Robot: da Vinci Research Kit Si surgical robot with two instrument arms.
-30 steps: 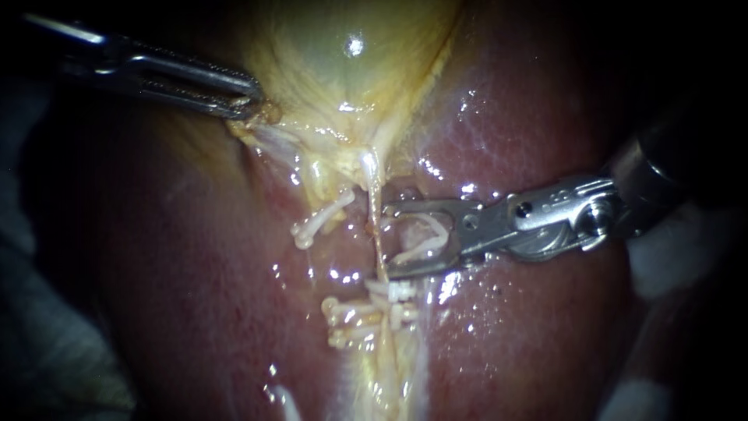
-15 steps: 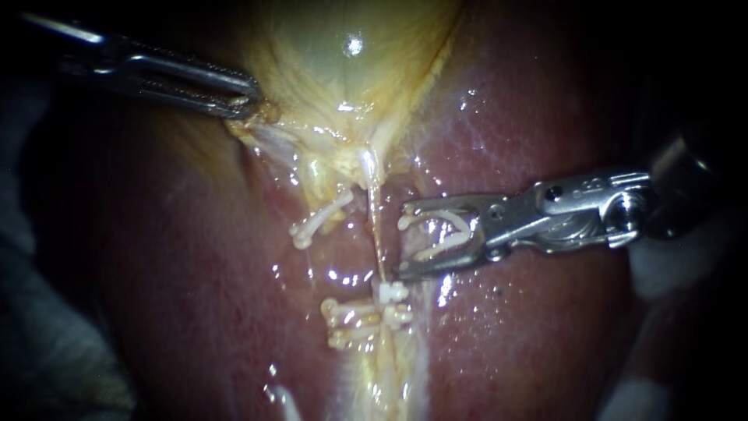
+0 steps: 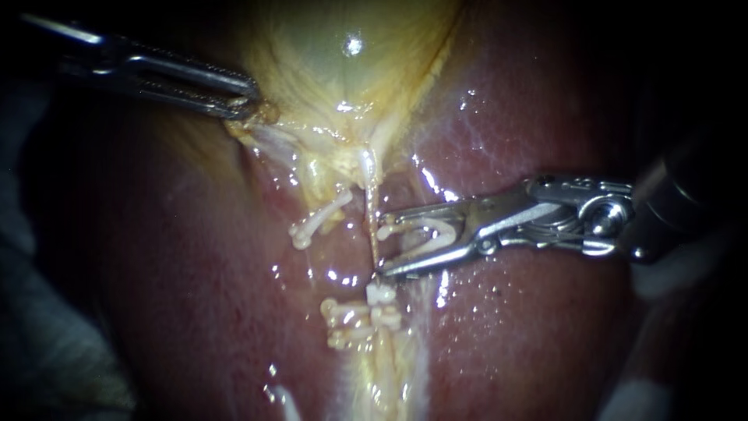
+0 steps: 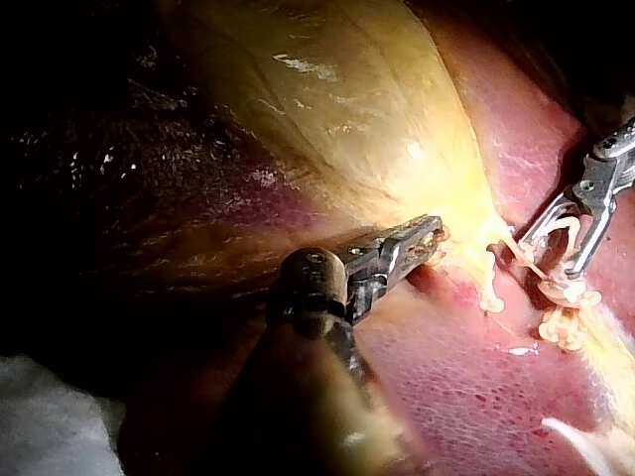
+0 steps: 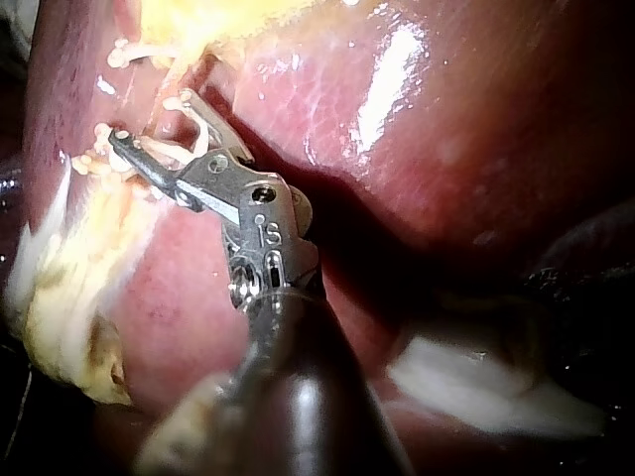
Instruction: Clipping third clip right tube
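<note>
My right instrument [image 3: 380, 248] comes in from the right. Its jaws stand wide apart with a white clip [image 3: 425, 234] seated between them, touching both. The jaw tips reach the thin pale right tube [image 3: 372, 226], which runs from the gallbladder [image 3: 343, 62] down to two white clips [image 3: 382, 296]. The right wrist view shows the same jaws [image 5: 154, 119] and clip [image 5: 193, 134] at the tube. My left instrument [image 3: 245, 101] is shut on the gallbladder's yellow edge, seen too in the left wrist view [image 4: 422, 243].
Another white clip [image 3: 315, 222] sits on the left tube, with more clips [image 3: 347, 316] lower down. Wet red liver [image 3: 530, 101] surrounds the tubes. Pale material [image 3: 662, 257] lies at the right edge, under the right shaft.
My right instrument drew back to the right off the tube, then moved left again until its tips reached the tube, rolling a little. The left instrument kept its hold and place.
</note>
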